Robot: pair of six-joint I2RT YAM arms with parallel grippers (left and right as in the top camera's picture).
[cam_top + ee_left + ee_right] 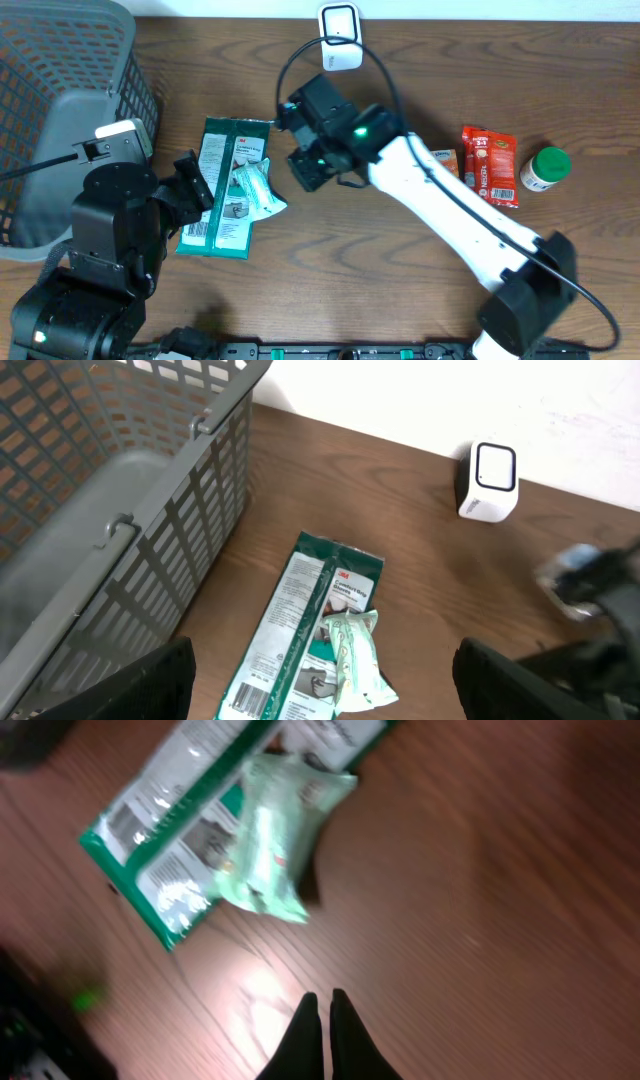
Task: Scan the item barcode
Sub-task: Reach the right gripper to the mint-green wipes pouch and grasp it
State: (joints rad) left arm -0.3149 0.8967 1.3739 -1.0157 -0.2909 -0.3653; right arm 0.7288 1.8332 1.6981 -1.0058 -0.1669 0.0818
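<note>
A flat green and white 3M package (225,185) lies on the wooden table with a small pale green pouch (258,190) resting on its right edge. The package's barcode (247,698) faces up near its lower end. The white barcode scanner (340,48) stands at the table's far edge. My right gripper (321,998) is shut with nothing between its fingers and hovers just right of the pouch (275,840), above bare wood. My left gripper (320,700) is open, its fingers wide, high above the package's (310,630) left edge, touching nothing.
A grey wire basket (60,90) fills the far left. At the right lie red sachets (490,165), a small box (447,160) and a white bottle with a green cap (545,168). The right arm (450,210) stretches diagonally across the table's middle.
</note>
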